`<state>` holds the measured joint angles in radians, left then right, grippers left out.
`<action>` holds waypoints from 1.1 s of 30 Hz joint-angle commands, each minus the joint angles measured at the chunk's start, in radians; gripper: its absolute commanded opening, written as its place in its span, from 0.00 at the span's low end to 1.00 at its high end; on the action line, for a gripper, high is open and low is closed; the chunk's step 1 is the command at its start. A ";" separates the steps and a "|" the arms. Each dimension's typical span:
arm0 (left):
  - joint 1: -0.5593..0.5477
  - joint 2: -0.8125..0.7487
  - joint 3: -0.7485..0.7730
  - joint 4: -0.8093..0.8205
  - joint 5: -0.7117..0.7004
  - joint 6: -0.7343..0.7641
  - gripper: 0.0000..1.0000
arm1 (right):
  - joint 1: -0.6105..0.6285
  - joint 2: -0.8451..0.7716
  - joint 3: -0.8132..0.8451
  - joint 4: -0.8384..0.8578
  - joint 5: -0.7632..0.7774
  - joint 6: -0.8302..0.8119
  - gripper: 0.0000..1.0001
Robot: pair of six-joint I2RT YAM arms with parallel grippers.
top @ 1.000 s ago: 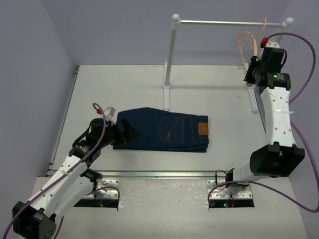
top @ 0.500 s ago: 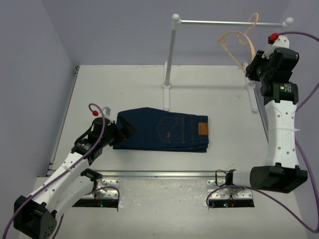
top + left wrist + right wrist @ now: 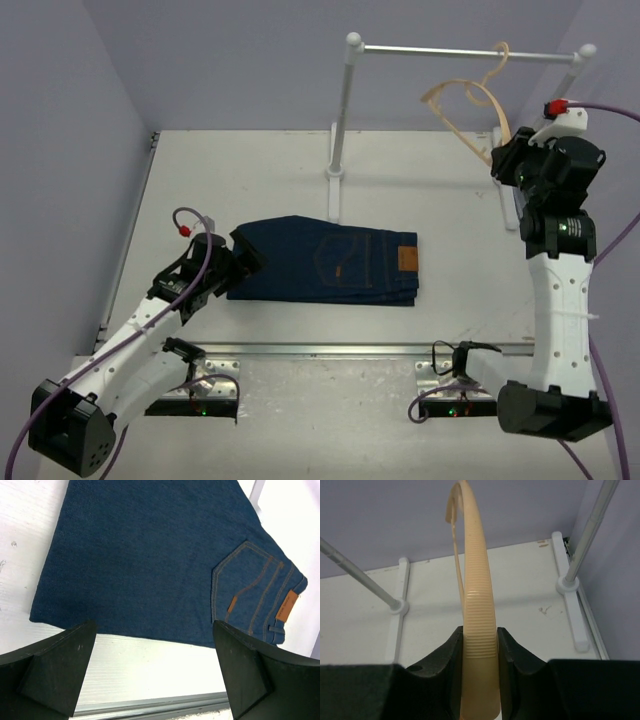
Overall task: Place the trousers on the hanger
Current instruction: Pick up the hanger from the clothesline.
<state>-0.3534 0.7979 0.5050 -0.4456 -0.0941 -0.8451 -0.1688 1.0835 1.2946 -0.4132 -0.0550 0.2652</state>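
Observation:
The trousers (image 3: 330, 260) lie folded flat on the table, dark blue denim with a brown waistband patch at their right end; in the left wrist view the trousers (image 3: 150, 555) fill the upper part. My left gripper (image 3: 245, 262) hovers at their left end, open, and between its fingers (image 3: 154, 627) there is only the cloth's near edge and bare table. My right gripper (image 3: 503, 150) is shut on one end of the tan hanger (image 3: 470, 100), held high with its hook up at the rail. The ribbed hanger (image 3: 479, 605) is pinched between both jaws of that gripper (image 3: 480, 635).
A white rail (image 3: 460, 46) on two ball-topped posts stands at the back, the left post (image 3: 340, 110) just behind the trousers. The post bases (image 3: 399, 605) rest on the table. A metal strip (image 3: 150, 705) runs along the table's near edge. Walls close in left and right.
My right arm has straightened upward and swung the hanger up and to the left, under the rail. My left gripper has shifted slightly at the trousers' left end, still open.

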 commanded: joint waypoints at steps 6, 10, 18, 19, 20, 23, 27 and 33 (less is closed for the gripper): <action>0.019 0.075 0.144 0.055 -0.003 -0.015 1.00 | -0.002 -0.123 -0.032 0.154 0.027 -0.007 0.00; 0.019 0.066 0.136 0.060 0.011 -0.007 1.00 | 0.000 -0.017 0.020 0.146 0.005 -0.001 0.00; 0.019 0.018 0.134 0.026 -0.014 0.027 1.00 | 0.019 0.058 -0.014 0.175 -0.048 0.020 0.00; 0.020 0.018 0.133 0.030 -0.007 0.028 1.00 | 0.030 0.059 -0.032 0.175 -0.038 0.017 0.00; 0.019 0.018 0.133 0.031 -0.003 0.028 1.00 | 0.040 0.060 -0.037 0.172 -0.023 0.017 0.00; 0.020 0.024 0.132 0.036 0.003 0.029 1.00 | 0.086 0.100 -0.029 0.164 -0.008 -0.011 0.00; 0.019 0.023 0.127 0.039 0.002 0.034 1.00 | 0.139 0.166 0.025 0.141 0.001 -0.059 0.00; 0.021 0.030 0.119 0.051 0.001 0.042 1.00 | 0.161 0.207 0.056 0.110 0.038 -0.094 0.00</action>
<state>-0.3450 0.8313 0.6147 -0.4370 -0.0937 -0.8210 -0.0147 1.2821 1.2981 -0.3134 -0.0439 0.2120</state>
